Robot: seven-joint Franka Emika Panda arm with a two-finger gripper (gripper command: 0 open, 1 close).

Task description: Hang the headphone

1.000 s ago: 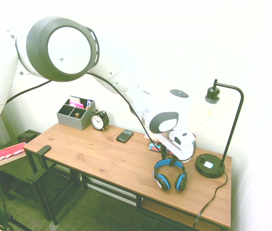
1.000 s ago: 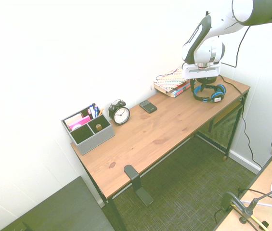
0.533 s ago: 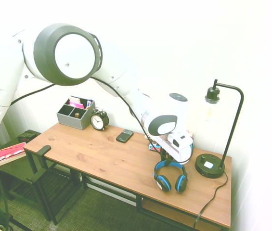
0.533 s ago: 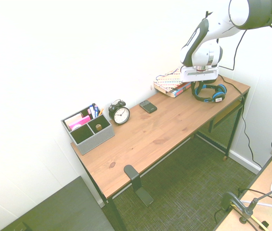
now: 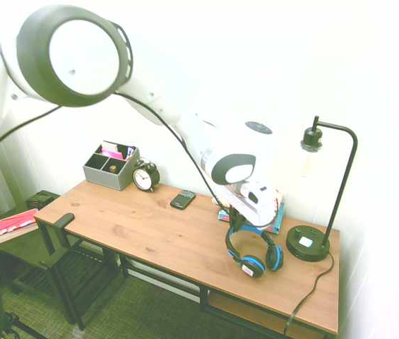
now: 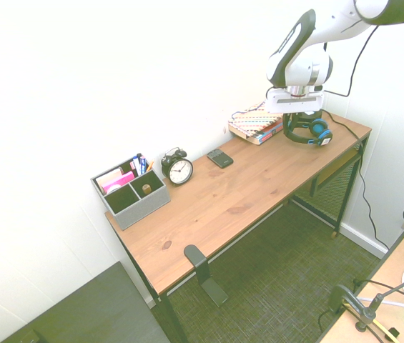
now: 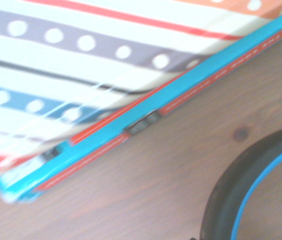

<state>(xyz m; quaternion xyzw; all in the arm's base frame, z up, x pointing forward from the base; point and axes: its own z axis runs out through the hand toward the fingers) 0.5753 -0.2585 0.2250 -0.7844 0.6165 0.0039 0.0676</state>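
Wrist view had the softest focus, but it did show the book stack (image 7: 145,112): a pale cover with stripes and white dots, glossy turquoise and red edges below, lying on brown wood grain. From the first exterior view, the desk (image 5: 135,224) was knotty, warm-toned wood, with a boxy grey organizer (image 5: 111,167) and a round, twin-bell alarm clock (image 5: 145,176) both around 10 o'clock from the headphones. The black lamp (image 5: 308,244) stood on a round base at about 3 o'clock from them, its pole bent over at the top. The headphones (image 5: 253,266) themselves had a curved black band with bright blue lining and chunky round black cups with blue trim, cups toward 5 o'clock from the gripper (image 5: 237,223). It was pinched shut on the band, near the desk's wall side. Can't tell if the cups touched wood. The white arm (image 5: 164,106) reached in from 10 o'clock, hand angled downward.
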